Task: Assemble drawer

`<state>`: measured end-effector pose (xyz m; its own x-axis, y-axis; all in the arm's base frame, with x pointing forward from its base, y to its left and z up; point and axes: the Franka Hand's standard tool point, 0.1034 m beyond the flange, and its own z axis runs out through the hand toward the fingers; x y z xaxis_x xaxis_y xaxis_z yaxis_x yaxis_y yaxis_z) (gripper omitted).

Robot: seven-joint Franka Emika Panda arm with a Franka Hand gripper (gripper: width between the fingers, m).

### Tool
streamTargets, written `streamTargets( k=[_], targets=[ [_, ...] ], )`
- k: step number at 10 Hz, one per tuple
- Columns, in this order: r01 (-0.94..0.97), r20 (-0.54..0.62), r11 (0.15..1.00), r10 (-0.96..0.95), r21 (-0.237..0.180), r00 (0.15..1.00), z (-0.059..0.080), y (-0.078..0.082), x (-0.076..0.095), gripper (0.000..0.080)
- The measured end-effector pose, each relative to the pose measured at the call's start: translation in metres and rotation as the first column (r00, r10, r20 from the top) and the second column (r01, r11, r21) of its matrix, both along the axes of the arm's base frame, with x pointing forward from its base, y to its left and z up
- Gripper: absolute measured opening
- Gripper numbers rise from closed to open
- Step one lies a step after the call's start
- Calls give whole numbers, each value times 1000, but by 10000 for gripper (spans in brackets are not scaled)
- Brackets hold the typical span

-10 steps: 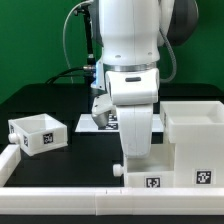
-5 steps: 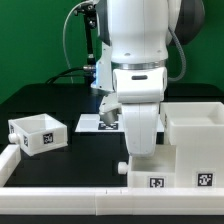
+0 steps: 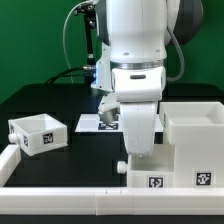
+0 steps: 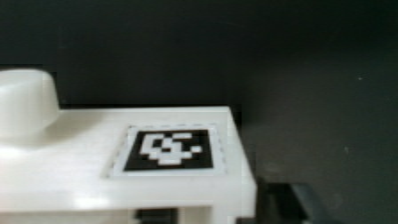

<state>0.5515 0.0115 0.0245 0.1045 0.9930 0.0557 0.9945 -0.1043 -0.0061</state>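
Note:
The large white drawer box stands at the exterior view's right, with marker tags on its front and a small round knob on its near left corner. My gripper is lowered onto the box's left wall, and its fingertips are hidden behind the hand. In the wrist view the tagged white wall and the knob take up the lower left of the frame. The gripper sits over that wall, with one dark finger close against its edge. A small white drawer with a tag lies apart at the left.
The marker board lies behind the arm at the middle. A white rail runs along the front edge and turns up the left side. The table top is black.
The hand and the drawer box shifted slightly to the exterior view's right between the first and second frame. Since then both have shifted slightly back to the left.

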Motion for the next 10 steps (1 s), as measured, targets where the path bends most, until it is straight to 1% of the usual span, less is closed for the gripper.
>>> streamTargets(
  k=[1,2,3,4,5,6,7,8,9,10],
  targets=[
    [-2,-11,1000,2,-7,1000,8,-3,1,416],
    [-1,-15,1000,1,-14,1000,19,-8,6,416],
    [-8,-28,1000,7,-20,1000,25,-17,9,551],
    [-27,-38,999,26,-23,999,33,-30,15,551],
    [-33,-25,999,32,-24,999,39,-41,21,634],
    [-34,-22,999,33,-23,999,40,-49,22,645],
    [-61,-26,998,61,14,998,34,-63,20,645],
    [-87,-23,994,89,60,996,22,-80,16,649],
    [-85,-26,990,88,115,996,6,-95,9,649],
    [-59,-32,986,65,157,997,-6,-101,4,649]
  ],
)
